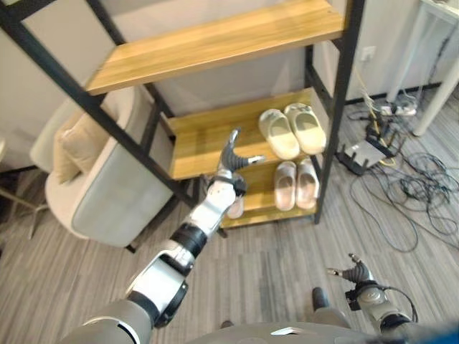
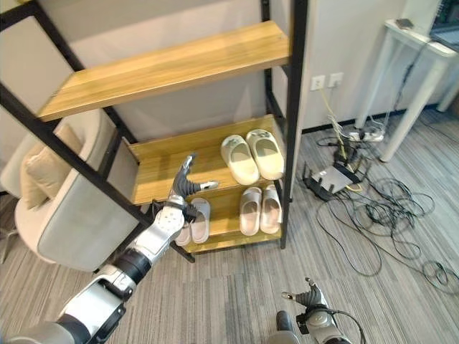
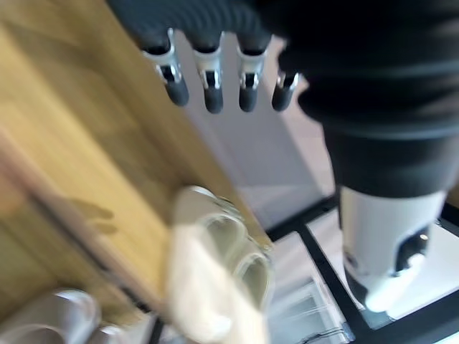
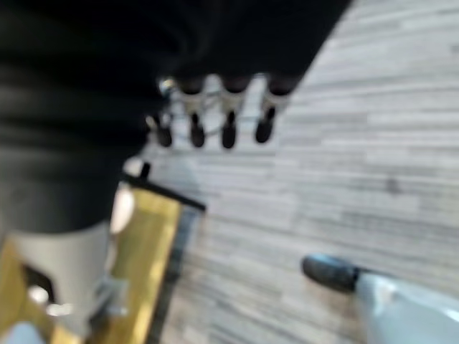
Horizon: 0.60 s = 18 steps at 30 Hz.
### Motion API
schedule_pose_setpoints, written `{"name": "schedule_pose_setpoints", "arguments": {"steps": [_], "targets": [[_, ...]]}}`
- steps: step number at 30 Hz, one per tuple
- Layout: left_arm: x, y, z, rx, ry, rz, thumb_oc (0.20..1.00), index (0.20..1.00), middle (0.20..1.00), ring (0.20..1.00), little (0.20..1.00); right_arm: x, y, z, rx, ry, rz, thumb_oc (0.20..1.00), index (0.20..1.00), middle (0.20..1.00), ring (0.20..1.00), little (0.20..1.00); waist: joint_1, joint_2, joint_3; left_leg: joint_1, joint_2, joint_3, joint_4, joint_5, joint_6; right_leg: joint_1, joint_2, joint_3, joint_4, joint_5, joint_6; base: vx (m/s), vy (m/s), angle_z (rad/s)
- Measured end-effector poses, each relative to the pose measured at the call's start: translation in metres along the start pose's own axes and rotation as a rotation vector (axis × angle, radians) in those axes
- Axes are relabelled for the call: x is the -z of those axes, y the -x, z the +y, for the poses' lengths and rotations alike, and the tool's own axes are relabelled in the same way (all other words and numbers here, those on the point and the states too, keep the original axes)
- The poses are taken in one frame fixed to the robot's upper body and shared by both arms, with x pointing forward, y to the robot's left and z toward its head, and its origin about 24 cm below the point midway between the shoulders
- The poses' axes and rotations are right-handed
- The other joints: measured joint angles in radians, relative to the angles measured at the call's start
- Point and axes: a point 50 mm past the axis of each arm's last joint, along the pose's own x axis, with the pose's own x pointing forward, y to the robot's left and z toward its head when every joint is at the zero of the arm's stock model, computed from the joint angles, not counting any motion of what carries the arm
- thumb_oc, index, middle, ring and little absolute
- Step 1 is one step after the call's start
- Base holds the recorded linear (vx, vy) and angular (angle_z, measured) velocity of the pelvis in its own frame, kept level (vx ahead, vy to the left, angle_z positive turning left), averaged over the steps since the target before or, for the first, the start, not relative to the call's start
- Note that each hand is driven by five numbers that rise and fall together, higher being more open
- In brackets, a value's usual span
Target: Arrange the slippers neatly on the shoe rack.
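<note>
Left eye view shows my left hand point(image 1: 232, 159) open, fingers straight, holding nothing, before the shoe rack point(image 1: 215, 136). Cream slippers point(image 1: 292, 130) lie toes toward the wall, side by side. My right hand point(image 1: 356, 273) hangs relaxed, empty.

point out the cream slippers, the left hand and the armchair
cream slippers point(image 1: 292, 130), left eye view, inner edge of the left one
left hand point(image 1: 232, 159), left eye view, palm
armchair point(image 1: 115, 197), left eye view, side panel
</note>
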Motion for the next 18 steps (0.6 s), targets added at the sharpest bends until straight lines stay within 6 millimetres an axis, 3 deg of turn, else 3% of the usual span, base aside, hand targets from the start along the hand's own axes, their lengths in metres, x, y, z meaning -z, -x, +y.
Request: {"name": "schedule_pose_setpoints", "arguments": {"steps": [7,12,16,18], "targets": [[0.093,0.098,0.012,0.066,-0.022,0.325,1.000,1.000,1.000,1.000,1.000,-0.011,-0.001,0.005,-0.030,0.139,-0.061,1.000,1.000,1.000,1.000,1.000,0.049,-0.032,0.015,0.036,0.002,-0.040,0.000,0.000,0.001,0.123,0.003,-0.055,-0.095,0.019,0.015,0.01,0.005,0.22],[0.121,0.136,0.015,0.086,-0.043,0.465,1.000,1.000,1.000,1.000,1.000,-0.022,0.000,0.011,-0.061,0.227,-0.128,1.000,1.000,1.000,1.000,1.000,0.072,-0.053,0.020,0.033,0.000,-0.074,0.001,0.005,-0.007,0.169,0.002,-0.102,-0.122,0.020,0.016,-0.02,0.002,0.27],[0.129,0.146,0.023,0.055,-0.052,0.506,1.000,1.000,1.000,1.000,1.000,-0.025,0.002,0.012,-0.077,0.270,-0.165,1.000,1.000,1.000,1.000,1.000,0.091,-0.067,0.017,0.029,-0.001,-0.088,0.000,0.007,-0.012,0.172,0.001,-0.112,-0.122,0.019,0.015,-0.01,-0.009,0.12],[0.137,0.160,0.035,0.021,-0.057,0.551,1.000,1.000,1.000,1.000,1.000,-0.034,0.007,-0.002,-0.072,0.339,-0.281,1.000,1.000,1.000,1.000,1.000,0.089,-0.071,0.016,0.027,-0.004,-0.090,0.000,0.002,-0.018,0.172,-0.002,-0.116,-0.122,0.020,0.016,0.00,-0.012,0.03]]}}
